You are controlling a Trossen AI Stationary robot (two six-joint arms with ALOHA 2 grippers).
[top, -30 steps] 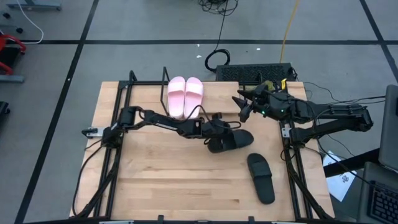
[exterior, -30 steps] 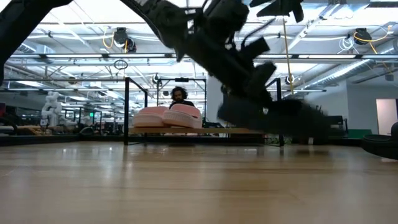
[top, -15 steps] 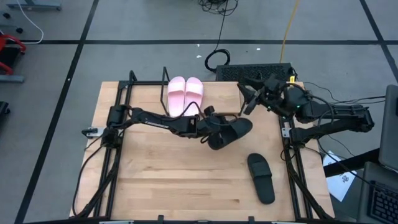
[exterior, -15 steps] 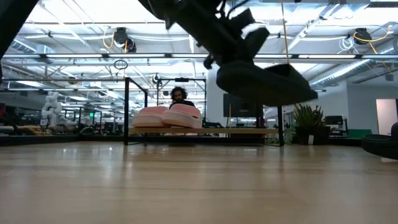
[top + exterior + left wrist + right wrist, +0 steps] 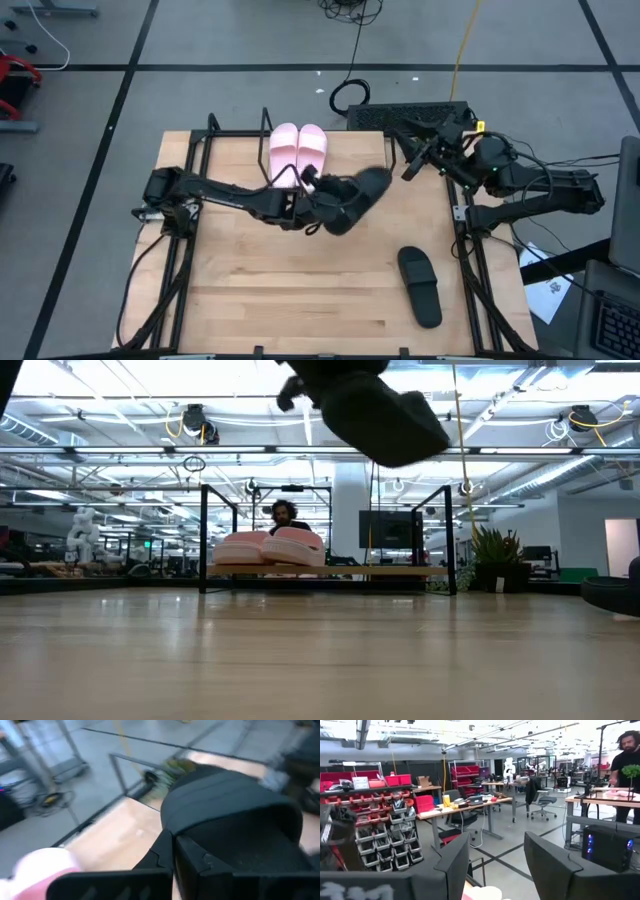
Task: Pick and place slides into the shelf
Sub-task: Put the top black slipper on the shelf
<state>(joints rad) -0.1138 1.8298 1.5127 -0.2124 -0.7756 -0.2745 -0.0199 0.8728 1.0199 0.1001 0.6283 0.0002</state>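
My left gripper [image 5: 338, 200] is shut on a black slide [image 5: 362, 187], held in the air over the middle of the table, just in front of the shelf [image 5: 360, 150]. The low view shows that slide [image 5: 385, 415] high above the tabletop. The pale pink pair [image 5: 298, 152] lies soles down on the shelf board's left part, also seen in the low view [image 5: 272, 546]. The second black slide [image 5: 420, 286] lies flat on the table, near right. My right gripper [image 5: 412, 160] hovers open over the shelf's right end, touching nothing. My left gripper holds the black slide at its side, by the wide strap's end [image 5: 172, 827], pinched between the two fingers [image 5: 200, 865]. The fingers come from the table's left, roughly level. The slide is lifted clear and tilted, its strap [image 5: 225, 800] arching beyond the fingertips.
The shelf's black rod frame [image 5: 203, 535] rises at the table's far side, with bare board [image 5: 400, 571] to the right of the pink pair. Black rails run along both table sides [image 5: 185, 270]. A person stands in the room behind [image 5: 283, 515]. A keyboard [image 5: 410, 115] lies beyond the right edge.
My left gripper has risen and moved toward the far edge, carrying the black slide from just above the table to well above it; the slide has tipped. My right gripper has drawn back toward the table's far right corner.
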